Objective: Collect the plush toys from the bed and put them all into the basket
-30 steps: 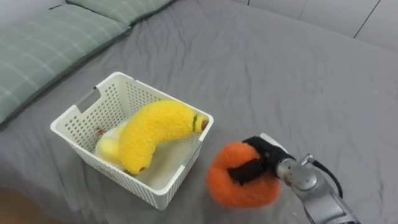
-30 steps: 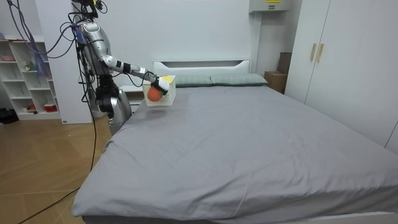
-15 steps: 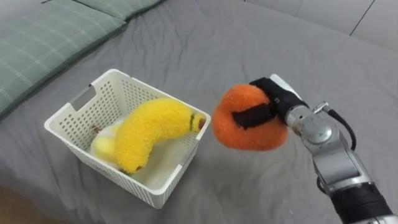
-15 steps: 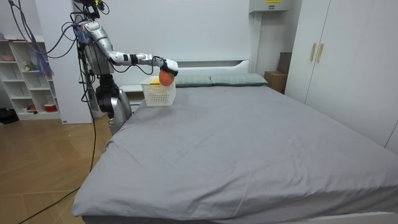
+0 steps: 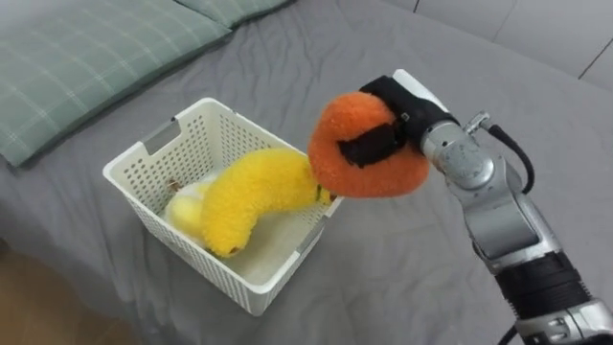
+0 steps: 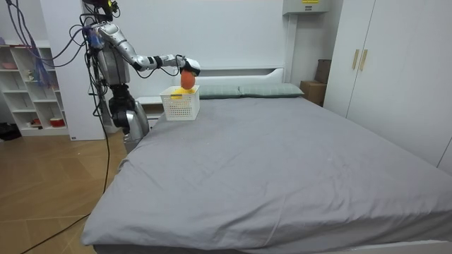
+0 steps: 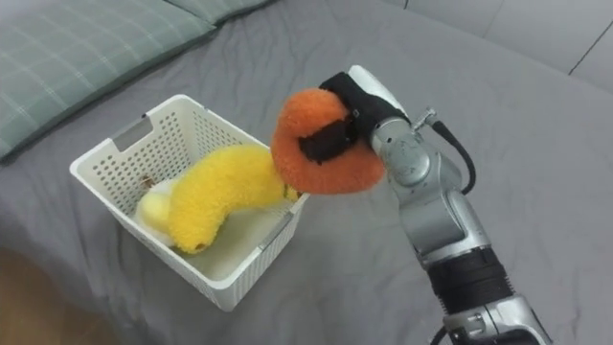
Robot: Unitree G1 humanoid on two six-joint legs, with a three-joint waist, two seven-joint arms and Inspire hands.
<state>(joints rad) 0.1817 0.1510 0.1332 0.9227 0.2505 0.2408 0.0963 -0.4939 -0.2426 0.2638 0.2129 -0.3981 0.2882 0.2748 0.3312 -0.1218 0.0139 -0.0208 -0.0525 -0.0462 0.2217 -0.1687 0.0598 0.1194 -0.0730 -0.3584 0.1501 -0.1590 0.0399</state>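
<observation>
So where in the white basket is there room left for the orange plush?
In the white plastic lattice basket, bare floor shows between the yellow plush banana and the near right wall, plus a strip by the far wall. The middle is crowded by the banana and a pale toy. The right hand holds the round orange plush above the right corner.

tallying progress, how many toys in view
3: orange plush in the right hand over the basket, yellow banana plush inside it, pale toy beneath that; more may be hidden.
</observation>
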